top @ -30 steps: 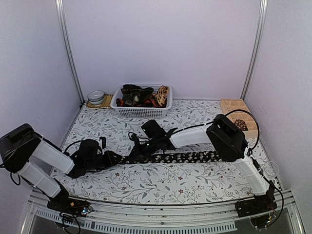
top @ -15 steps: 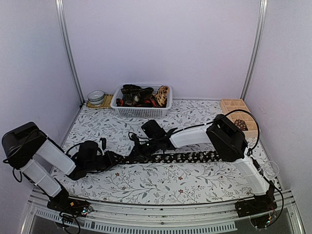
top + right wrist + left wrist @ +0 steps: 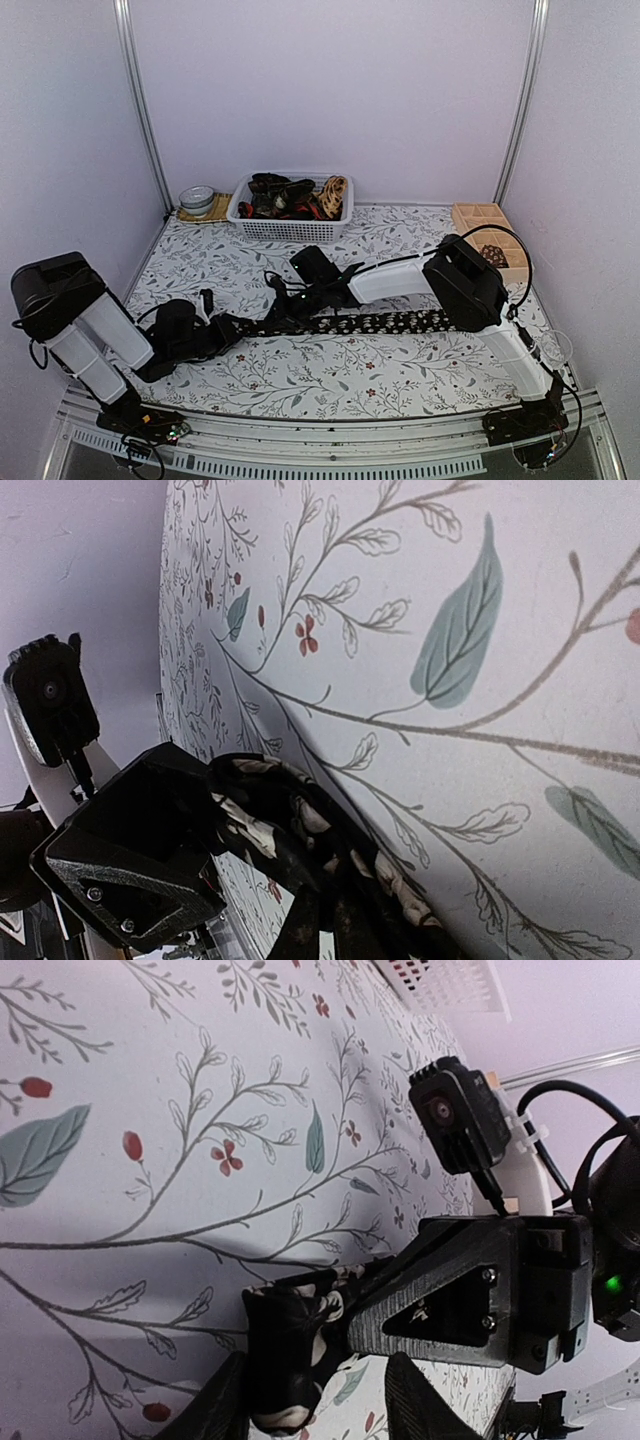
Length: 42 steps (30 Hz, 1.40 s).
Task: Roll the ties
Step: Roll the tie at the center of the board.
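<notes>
**Black tie with pale flower specks** (image 3: 380, 323). One tie lies on the table (image 3: 330, 385), stretched flat from left to right across the middle, nearly its full length unrolled. Only its left end is bunched into a small dark wad, seen close up from the left wrist (image 3: 283, 1360). Rolling is judged to be barely begun: at most a first turn exists, and the whole flat run to the right remains to be wound.

**Right gripper** (image 3: 284, 305). It reaches in from the right and is closed tight on the bunched end of the tie. The right wrist view shows cloth pinched at its fingertips.

**Left gripper** (image 3: 218, 328). It sits at the tie's left tip. Its jaws stand partly apart, straddling the wad, with a visible gap on one side. No firm clamp can be seen.

**Basket** (image 3: 243, 222). One white basket stands at the far edge, left of centre. It holds a heap of further ties, mostly dark, with red and tan among them. They overlap too much to count exactly, and whether they are rolled cannot be told.

**Wooden box** (image 3: 468, 214). One box with compartments stands far right. A dark patterned bundle (image 3: 493, 255), possibly a finished tie, sits in a near compartment, partly hidden by the right arm.

**Round bowls** (image 3: 198, 197). One stack of bowls rests on a mat, far left.

**Count.** Two grippers, one tie in work, one basket, one box, one stack of bowls.
</notes>
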Tool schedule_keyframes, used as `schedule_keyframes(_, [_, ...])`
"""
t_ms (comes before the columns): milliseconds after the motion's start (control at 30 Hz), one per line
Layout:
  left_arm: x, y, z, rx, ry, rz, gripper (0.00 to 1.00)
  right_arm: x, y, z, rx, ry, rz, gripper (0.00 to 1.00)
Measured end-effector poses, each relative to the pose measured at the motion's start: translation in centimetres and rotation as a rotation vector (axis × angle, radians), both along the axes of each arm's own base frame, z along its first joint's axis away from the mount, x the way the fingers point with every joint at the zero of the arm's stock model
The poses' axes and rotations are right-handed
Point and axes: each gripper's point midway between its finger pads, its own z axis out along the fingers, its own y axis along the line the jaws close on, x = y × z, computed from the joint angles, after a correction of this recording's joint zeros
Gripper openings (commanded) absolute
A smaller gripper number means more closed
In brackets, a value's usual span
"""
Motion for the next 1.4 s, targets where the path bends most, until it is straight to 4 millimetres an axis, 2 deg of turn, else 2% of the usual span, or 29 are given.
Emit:
schedule_keyframes(167, [0.1, -0.7, -0.2, -0.061, 0.004, 0.012, 0.39, 0.0, 0.0, 0.0, 0.000, 0.007, -0.004, 0.05])
schedule_keyframes(233, [0.0, -1.0, -0.3, -0.085, 0.010, 0.018, 0.32, 0.0, 0.0, -0.1, 0.002, 0.007, -0.004, 0.05])
schedule_keyframes(300, [-0.2, -1.2, -0.6, -0.103, 0.019, 0.025, 0.17, 0.0, 0.0, -0.1, 0.004, 0.007, -0.003, 0.05])
schedule_keyframes(367, [-0.4, -1.5, -0.7, -0.122, 0.027, 0.032, 0.07, 0.0, 0.0, -0.1, 0.005, 0.008, -0.004, 0.05])
schedule_keyframes(467, [-0.3, -1.5, -0.5, -0.141, 0.028, 0.048, 0.00, 0.0, 0.0, -0.1, 0.008, 0.009, -0.003, 0.05])
schedule_keyframes(633, [0.1, -1.7, -0.4, -0.126, 0.025, 0.066, 0.00, 0.0, -0.1, -0.1, 0.008, 0.009, -0.004, 0.08])
schedule_keyframes(800, [0.7, -1.8, -0.8, -0.020, 0.027, 0.068, 0.00, 0.5, -0.1, 0.1, 0.024, 0.004, -0.007, 0.33])
schedule_keyframes(933, [1.6, -2.0, -0.7, 0.131, 0.022, 0.064, 0.00, 1.3, -0.2, 0.6, 0.047, -0.022, -0.006, 0.41])
schedule_keyframes(1100, [1.6, -1.2, -1.1, 0.298, 0.027, 0.048, 0.00, 1.7, -0.5, 1.2, 0.053, -0.077, 0.008, 0.48])
schedule_keyframes(1400, [1.4, -0.5, -0.7, 0.499, 0.003, 0.013, 0.00, 3.0, -4.7, 1.3, -0.058, -0.163, -0.030, 0.51])
